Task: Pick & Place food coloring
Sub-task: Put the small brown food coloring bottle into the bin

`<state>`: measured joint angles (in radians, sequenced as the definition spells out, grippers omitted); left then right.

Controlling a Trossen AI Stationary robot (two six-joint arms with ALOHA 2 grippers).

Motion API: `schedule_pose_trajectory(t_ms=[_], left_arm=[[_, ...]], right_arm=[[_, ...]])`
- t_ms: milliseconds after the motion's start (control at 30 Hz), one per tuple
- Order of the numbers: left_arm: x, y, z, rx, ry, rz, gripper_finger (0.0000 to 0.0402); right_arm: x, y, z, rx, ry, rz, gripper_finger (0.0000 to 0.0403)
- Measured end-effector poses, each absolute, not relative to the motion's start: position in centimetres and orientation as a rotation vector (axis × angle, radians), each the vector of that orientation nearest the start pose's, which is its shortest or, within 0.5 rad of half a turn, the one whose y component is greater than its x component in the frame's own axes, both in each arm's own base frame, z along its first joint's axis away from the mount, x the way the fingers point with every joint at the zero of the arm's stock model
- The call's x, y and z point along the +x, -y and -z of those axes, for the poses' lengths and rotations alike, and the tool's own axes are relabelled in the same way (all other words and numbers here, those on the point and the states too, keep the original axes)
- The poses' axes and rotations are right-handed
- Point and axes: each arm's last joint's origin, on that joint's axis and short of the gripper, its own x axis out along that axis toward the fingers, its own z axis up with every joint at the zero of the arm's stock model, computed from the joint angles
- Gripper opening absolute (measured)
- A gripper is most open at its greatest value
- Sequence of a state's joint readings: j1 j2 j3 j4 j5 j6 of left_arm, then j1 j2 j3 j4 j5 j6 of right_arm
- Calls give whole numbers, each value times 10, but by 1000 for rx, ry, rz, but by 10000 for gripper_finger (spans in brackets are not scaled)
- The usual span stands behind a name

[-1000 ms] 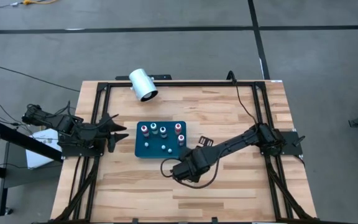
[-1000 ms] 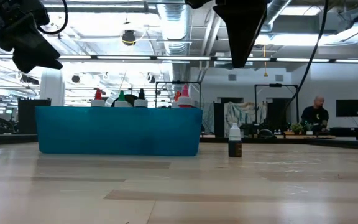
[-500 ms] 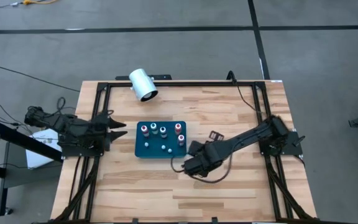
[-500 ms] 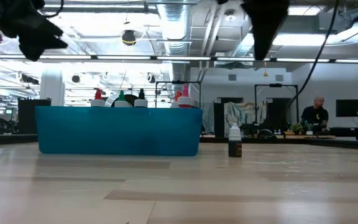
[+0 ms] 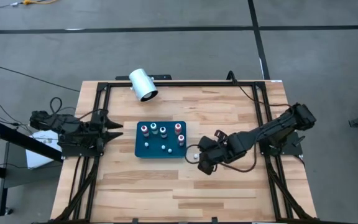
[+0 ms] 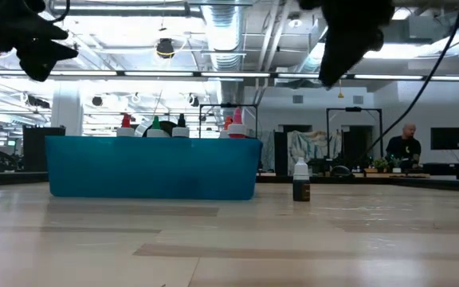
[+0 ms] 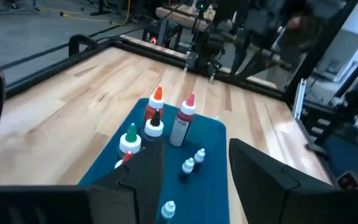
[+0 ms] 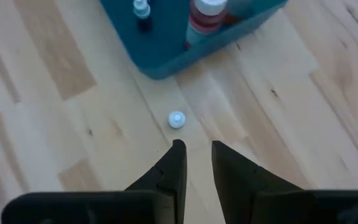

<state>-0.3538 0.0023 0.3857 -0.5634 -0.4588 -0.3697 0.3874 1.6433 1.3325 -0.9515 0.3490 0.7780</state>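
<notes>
My left end effector (image 5: 118, 129) waits at the left side of the tabletop (image 5: 229, 186), pointing toward the tray (image 5: 143, 149), its fingers (image 7: 263, 180) spread well apart with nothing between them. Past those fingers I see the tray's contents: a green-topped bottle (image 7: 129, 139), a dark bottle with a white cap (image 7: 155, 124), an orange-topped one (image 7: 157, 99) behind it, a red-topped bottle (image 7: 183, 122), and several smaller whitish pieces (image 7: 189, 165) standing on the tray floor nearer to me.

The tray sits near the middle of the tabletop, and from above the tops (image 5: 153, 129) line its far side, with two red ones (image 5: 178, 129) toward its right end. From table height the tray's wall (image 6: 150, 167) hides all but the caps. Beyond the tray, at the far edge, a white cylinder (image 5: 143, 84) lies on its side.

Just right of the tray, one small bottle (image 5: 192, 155) with a white cap stands upright alone on the bare wood, apart from the tray's corner (image 8: 160, 68); at table height it shows dark below (image 6: 300, 181).

My right end effector (image 5: 199, 163) hangs above the tabletop right beside that lone bottle (image 8: 176, 119), fingers (image 8: 174, 165) nearly together with a narrow gap, holding nothing. The bottle stands just ahead of their tips, not touching them.
</notes>
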Motion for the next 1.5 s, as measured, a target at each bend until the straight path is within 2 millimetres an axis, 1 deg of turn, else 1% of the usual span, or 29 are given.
schedule_pose_trajectory(t_ms=[100,167,267,467,600,700,767,900,1000,1100,1167,1233,1300,1367,1467,1500], left_arm=[[58,8,-231,-329,-131,-136,171],[60,8,-226,-330,-145,-139,171],[61,9,-227,-339,-123,-134,171],[61,9,-226,-336,-130,-136,171],[61,9,-226,-334,-134,-138,171],[61,8,-225,-331,-137,-146,171],[61,8,-225,-329,-140,-150,171],[61,8,-224,-328,-141,-155,171],[61,8,-224,-335,-142,-156,171],[61,8,-224,-346,-141,-157,171],[61,8,-224,-355,-141,-157,171],[61,8,-224,-355,-141,-157,171],[61,8,-224,-357,-142,-155,171],[61,8,-224,-357,-143,-152,171],[61,8,-224,-361,-145,-149,171],[61,8,-224,-361,-147,-149,171]], right_arm=[[300,-103,-251,243,-1111,435,64],[305,-99,-251,255,-1091,415,67],[311,-94,-251,261,-1082,355,81],[316,-84,-252,274,-1094,293,136],[317,-84,-252,264,-1103,265,179],[321,-86,-246,276,-1118,246,204],[325,-89,-238,286,-1147,224,214],[336,-95,-214,281,-1202,201,223],[339,-97,-202,268,-1237,212,225],[343,-98,-196,266,-1243,215,226],[343,-97,-194,258,-1244,220,226],[347,-96,-192,263,-1234,226,226],[344,-95,-188,238,-1265,240,226],[350,-96,-183,240,-1249,229,226],[347,-96,-176,219,-1293,237,226],[353,-96,-174,227,-1264,235,226]])
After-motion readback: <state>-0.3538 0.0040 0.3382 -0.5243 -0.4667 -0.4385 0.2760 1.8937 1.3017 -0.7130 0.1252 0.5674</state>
